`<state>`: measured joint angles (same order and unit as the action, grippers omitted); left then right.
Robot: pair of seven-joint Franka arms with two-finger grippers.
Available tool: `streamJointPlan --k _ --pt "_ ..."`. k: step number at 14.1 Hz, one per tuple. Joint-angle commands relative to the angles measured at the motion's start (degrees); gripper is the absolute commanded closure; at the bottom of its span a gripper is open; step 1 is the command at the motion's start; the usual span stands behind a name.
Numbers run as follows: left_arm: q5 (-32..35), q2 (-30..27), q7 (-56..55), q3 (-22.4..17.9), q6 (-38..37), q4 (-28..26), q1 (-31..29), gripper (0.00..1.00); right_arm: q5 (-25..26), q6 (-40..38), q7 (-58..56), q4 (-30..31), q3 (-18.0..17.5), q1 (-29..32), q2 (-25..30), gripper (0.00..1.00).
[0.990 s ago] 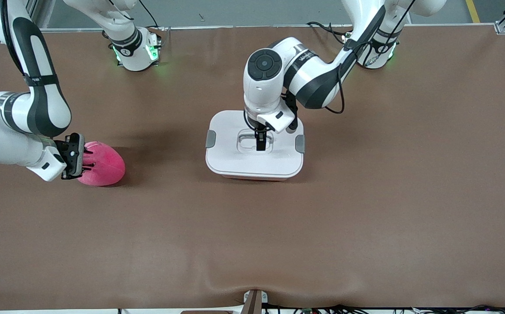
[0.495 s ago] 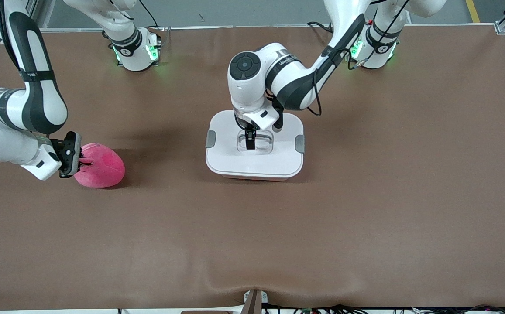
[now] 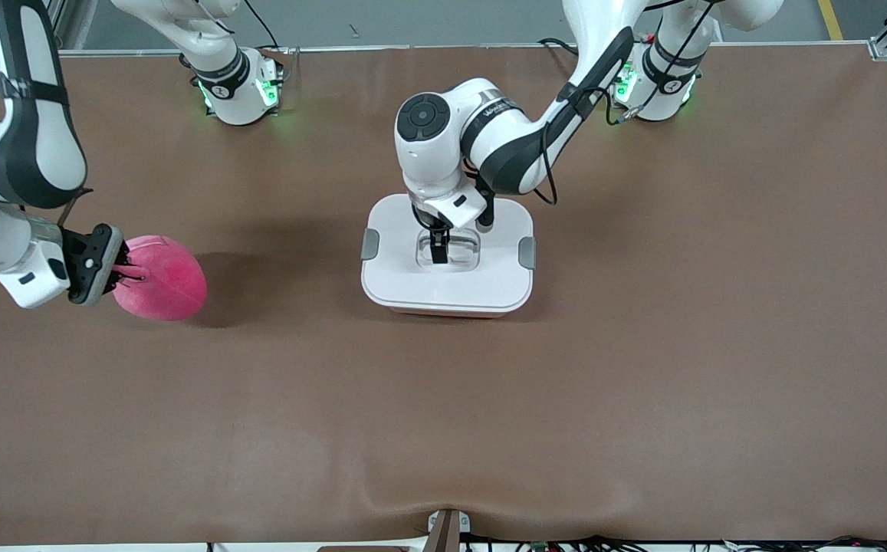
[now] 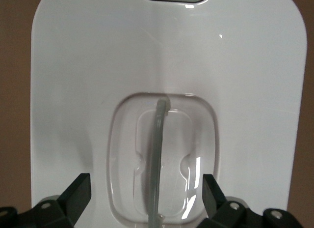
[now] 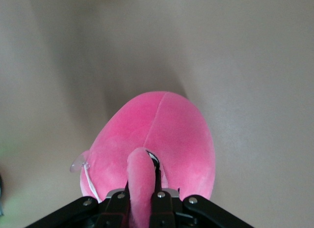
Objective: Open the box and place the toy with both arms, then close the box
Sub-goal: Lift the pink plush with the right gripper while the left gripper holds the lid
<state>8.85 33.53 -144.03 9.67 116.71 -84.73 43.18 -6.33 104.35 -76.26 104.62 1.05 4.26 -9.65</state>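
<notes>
The box (image 3: 405,276) stands shut at the table's middle, its white lid on, with grey clips (image 3: 370,244) at both ends. My left gripper (image 3: 437,249) hangs low over the lid's clear recessed handle (image 3: 464,251). In the left wrist view this gripper (image 4: 144,188) is open, its fingers (image 4: 78,191) wide apart on either side of the handle bar (image 4: 158,159). The hot-pink toy (image 3: 163,280) is at the right arm's end of the table. My right gripper (image 3: 117,272) is shut on a fold of the toy (image 5: 162,134), which seems slightly lifted. The toy's eyes are hidden.
The brown table (image 3: 642,345) is bare around the box and the toy. Both arm bases (image 3: 240,92) stand along the table's farther edge. The left arm's elbow (image 3: 504,146) reaches over the farther part of the lid.
My right gripper has moved with the toy toward the right arm's end of the table and a little upward. My left gripper has shifted slightly along the handle recess toward the right arm's end.
</notes>
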Motion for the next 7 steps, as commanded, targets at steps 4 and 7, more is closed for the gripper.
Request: streamJointPlan --k 4,7 --pt "1.4 -2.0 0.2 -0.1 0.2 -3.3 -0.1 0.13 -1.9 -8.3 16.4 -8.4 -0.3 -3.1 0.2 1.0" --pt "2.2 -2.3 0.1 -0.1 0.2 -3.8 -0.2 0.25 -1.9 -10.0 23.8 -9.9 -0.3 -4.8 0.3 1.0"
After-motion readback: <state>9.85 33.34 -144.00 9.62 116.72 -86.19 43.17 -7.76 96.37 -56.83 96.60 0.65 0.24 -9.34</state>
